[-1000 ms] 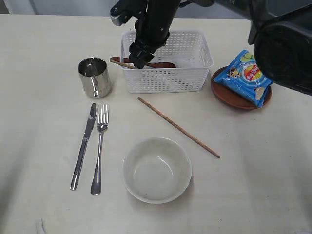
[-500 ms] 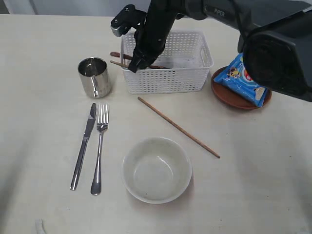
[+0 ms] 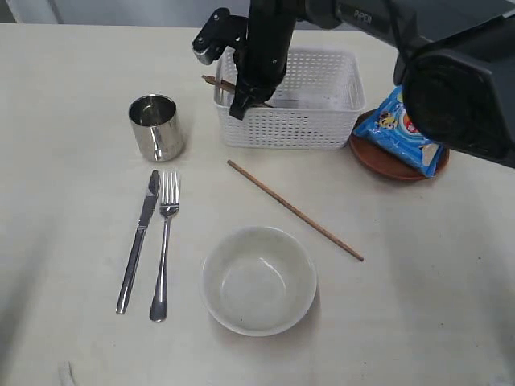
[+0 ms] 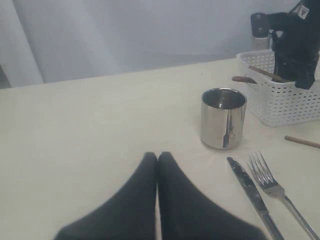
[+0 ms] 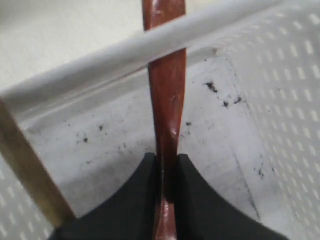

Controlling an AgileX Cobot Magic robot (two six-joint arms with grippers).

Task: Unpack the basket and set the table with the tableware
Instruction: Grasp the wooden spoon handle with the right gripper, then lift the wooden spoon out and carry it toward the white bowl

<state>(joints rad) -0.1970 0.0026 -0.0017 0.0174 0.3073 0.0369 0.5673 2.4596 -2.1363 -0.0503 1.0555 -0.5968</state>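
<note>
My right gripper (image 5: 168, 159) is shut on the handle of the reddish-brown spoon (image 5: 167, 100), which crosses the rim of the white basket (image 3: 306, 121). In the exterior view that gripper (image 3: 241, 100) dips into the basket's left end. A wooden chopstick (image 5: 27, 172) leans over the same rim beside it. The second chopstick (image 3: 294, 210) lies on the table (image 3: 418, 265). On the left stand the steel cup (image 3: 155, 126), knife (image 3: 138, 241) and fork (image 3: 165, 241), with the off-white bowl (image 3: 259, 279) in front. My left gripper (image 4: 157, 156) hovers shut and empty, short of the cup (image 4: 223, 117).
The brown plate (image 3: 378, 161) lies against the basket's right end, and the blue chips bag (image 3: 406, 129) rests on it. The dark right arm (image 3: 269, 40) reaches in from the far edge over the basket.
The right gripper has moved right with the spoon, and the basket has slid right with it until it meets the plate. The spoon and chopstick ends now stick out higher.
</note>
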